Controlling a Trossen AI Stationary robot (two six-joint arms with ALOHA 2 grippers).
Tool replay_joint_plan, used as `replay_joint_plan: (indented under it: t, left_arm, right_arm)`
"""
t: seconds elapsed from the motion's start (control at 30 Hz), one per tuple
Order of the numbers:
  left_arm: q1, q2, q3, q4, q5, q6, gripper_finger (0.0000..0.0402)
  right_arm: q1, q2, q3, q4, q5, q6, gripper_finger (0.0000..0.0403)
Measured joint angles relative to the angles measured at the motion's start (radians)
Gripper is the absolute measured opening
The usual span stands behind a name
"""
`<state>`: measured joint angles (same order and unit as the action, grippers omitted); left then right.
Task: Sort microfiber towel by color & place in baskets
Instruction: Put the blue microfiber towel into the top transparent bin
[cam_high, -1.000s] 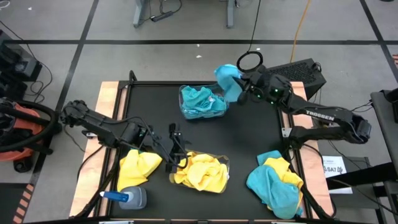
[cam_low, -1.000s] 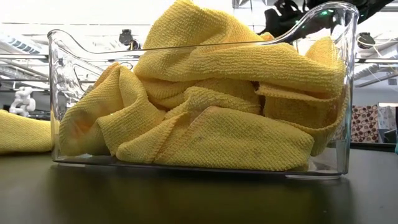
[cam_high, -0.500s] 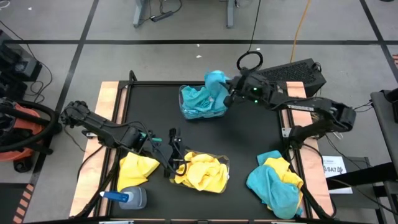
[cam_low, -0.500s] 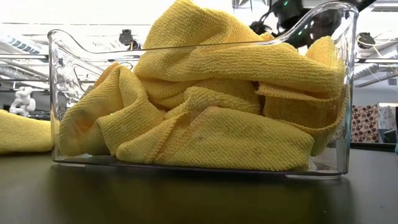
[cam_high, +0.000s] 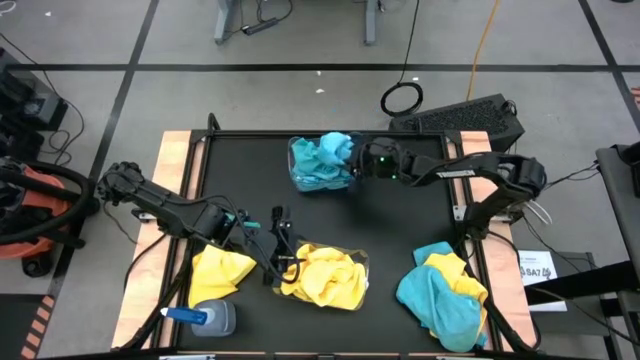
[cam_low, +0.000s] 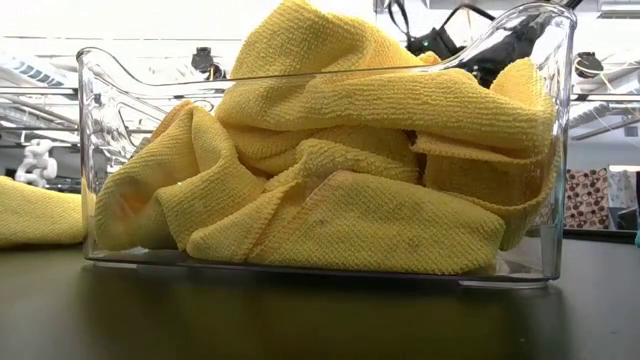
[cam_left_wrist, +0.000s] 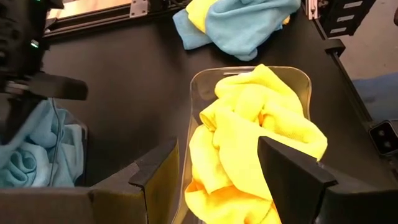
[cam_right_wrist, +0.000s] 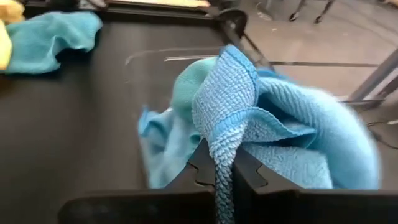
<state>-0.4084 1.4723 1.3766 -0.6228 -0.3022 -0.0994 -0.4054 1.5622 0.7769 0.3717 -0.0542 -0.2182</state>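
While the right gripper (cam_high: 358, 160), pinched shut on a turquoise towel (cam_right_wrist: 231, 118), hangs over the blue-filled basket (cam_high: 322, 172) at upper centre of the high view, the cloth should be lowered well inside the rim before release so no corner drapes over the wall. Its left gripper (cam_left_wrist: 217, 168) stands part open and empty beside the yellow-filled basket (cam_low: 300, 160) at lower centre, with 1 mixed pile (cam_high: 442, 290) at lower right. The brand on the right arm reads TROSSEN.

Even overhead light, soft shadows; low view backlit w/ glare on clear basket (cam_low: 556, 120); right wrist view motion-blurred.
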Motion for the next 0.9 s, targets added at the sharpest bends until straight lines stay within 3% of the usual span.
replay_joint_plan:
  t: [0.43,0.9]
  left_arm:
    - [0.000,0.000,0.000,0.011,-0.002,-0.024,0.0224]
    - [0.000,0.000,0.000,0.010,-0.002,-0.027,0.0224]
  right_arm:
    - [-0.006,0.088,0.000,-0.025,0.000,0.117,0.0003]
    - [-0.006,0.097,0.000,-0.022,-0.001,0.206,0.0016]
